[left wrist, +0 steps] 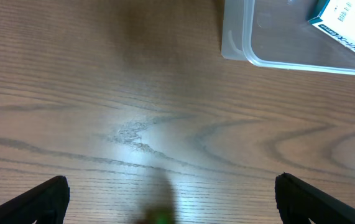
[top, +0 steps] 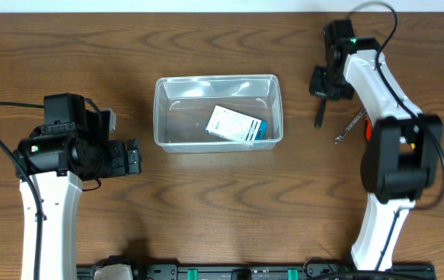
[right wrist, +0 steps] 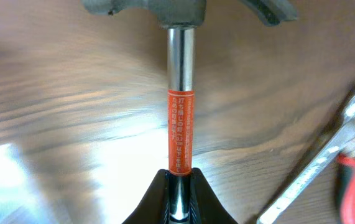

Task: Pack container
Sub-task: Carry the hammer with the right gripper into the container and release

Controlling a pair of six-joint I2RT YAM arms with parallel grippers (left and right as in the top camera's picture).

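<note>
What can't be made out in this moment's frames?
- Right wrist: hammer head cut off by top edge.
- Right wrist: red-handled tool cropped by right edge; overhead, right arm mostly covers it.
- Left wrist: box cropped by top edge, print too small to read.

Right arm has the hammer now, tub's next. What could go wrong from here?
1. The right gripper clamps the hammer on its thin chrome shaft, with the heavy head far beyond the grip; it may pivot or slip in transit.
2. A white-and-teal box already lies in the container, right of centre; the long hammer could land on it or catch the rim.
3. The wrench lies close beside; a low swing might knock it.
</note>
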